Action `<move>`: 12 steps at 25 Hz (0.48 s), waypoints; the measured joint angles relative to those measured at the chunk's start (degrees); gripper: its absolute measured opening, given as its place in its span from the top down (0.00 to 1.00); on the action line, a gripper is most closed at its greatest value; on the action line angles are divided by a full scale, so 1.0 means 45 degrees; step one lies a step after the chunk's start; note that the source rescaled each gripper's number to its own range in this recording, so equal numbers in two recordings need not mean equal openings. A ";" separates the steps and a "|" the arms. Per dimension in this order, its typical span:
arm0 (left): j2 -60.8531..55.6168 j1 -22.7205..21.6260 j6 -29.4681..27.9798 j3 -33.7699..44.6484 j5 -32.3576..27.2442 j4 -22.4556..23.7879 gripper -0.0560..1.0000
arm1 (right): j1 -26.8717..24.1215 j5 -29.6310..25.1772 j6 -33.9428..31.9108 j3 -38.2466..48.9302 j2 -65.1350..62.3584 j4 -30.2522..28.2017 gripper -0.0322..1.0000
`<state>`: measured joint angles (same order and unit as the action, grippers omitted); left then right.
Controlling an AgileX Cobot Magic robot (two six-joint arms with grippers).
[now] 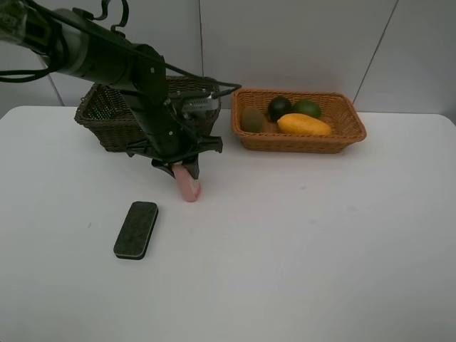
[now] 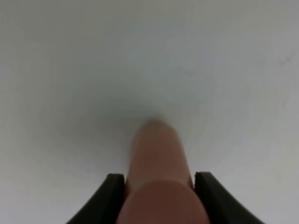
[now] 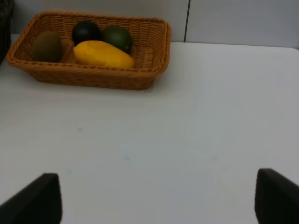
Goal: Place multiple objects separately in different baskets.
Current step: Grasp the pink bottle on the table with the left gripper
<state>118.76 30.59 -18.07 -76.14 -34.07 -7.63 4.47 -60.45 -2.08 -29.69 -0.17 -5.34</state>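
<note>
Left tool [image 2: 159, 191] narrowed, both fingers against pink bottle [image 2: 158, 168]

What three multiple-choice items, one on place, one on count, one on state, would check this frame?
1. Where does the flat black rectangular eraser lie?
A. In the dark olive-brown woven wicker basket
B. On the white table
C. In the orange-tan woven wicker basket

2. How many fruits show in the orange-tan basket?
A. Two
B. Six
C. Four

3. How do the left gripper fingers stand?
A. On either side of the pink plastic bottle, close against it
B. Apart over bare table
C. Around the eraser

Answers:
1 B: the high view shows it on the table, in front of both baskets.
2 C: brown kiwi, dark mangosteen, green lime and yellow mango.
3 A: the left wrist view shows the bottle filling the gap between them.
</note>
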 joint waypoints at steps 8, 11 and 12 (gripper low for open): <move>-0.0054 0.0000 0.0027 -0.0028 -0.0792 -0.0037 0.67 | 0.0000 0.0000 0.0000 0.0000 0.0000 0.0000 0.00; -0.0185 0.0000 0.0072 -0.0028 -0.1181 -0.0037 0.67 | 0.0000 0.0000 0.0000 0.0000 0.0000 0.0000 0.00; -0.0309 0.0000 0.0072 -0.0028 -0.1271 -0.0037 0.67 | 0.0000 0.0000 0.0000 0.0000 0.0000 0.0000 0.00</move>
<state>117.37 30.59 -17.75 -76.27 -39.79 -7.79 4.47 -60.45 -2.08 -29.69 -0.17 -5.34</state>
